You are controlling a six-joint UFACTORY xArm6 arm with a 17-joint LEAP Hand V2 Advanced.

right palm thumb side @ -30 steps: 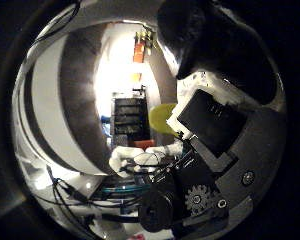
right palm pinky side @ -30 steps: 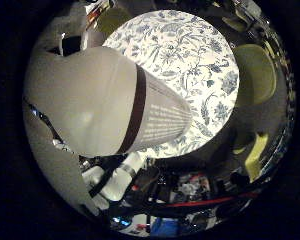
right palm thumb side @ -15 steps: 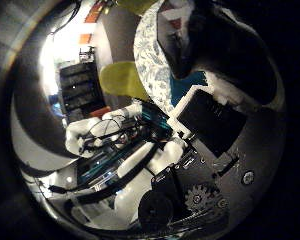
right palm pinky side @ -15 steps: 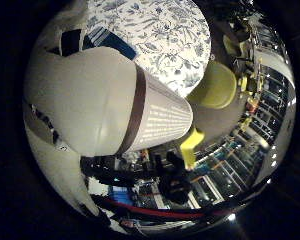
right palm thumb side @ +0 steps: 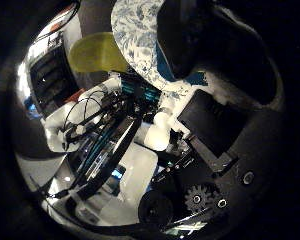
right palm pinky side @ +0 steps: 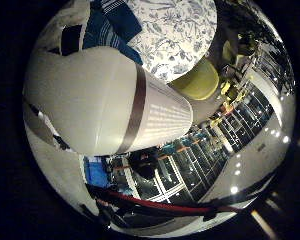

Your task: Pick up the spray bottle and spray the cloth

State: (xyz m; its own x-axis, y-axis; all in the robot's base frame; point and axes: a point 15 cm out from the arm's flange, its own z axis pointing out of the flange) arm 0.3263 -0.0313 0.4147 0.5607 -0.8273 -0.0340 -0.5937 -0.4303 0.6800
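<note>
Holding the spray bottle [right palm pinky side: 105, 100] close against the palm, robot hand [right palm thumb side: 225, 150] apparently curled round it, lifted clear above the floral table [right palm pinky side: 180, 30]. Pickup judged done; spraying the blue cloth [right palm pinky side: 110, 22] on the table not yet done.

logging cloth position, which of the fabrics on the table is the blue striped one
The cloth lying on the floral tablecloth, beside the white spray bottle; the tablecloth itself is white with blue flowers, no stripes.
</note>
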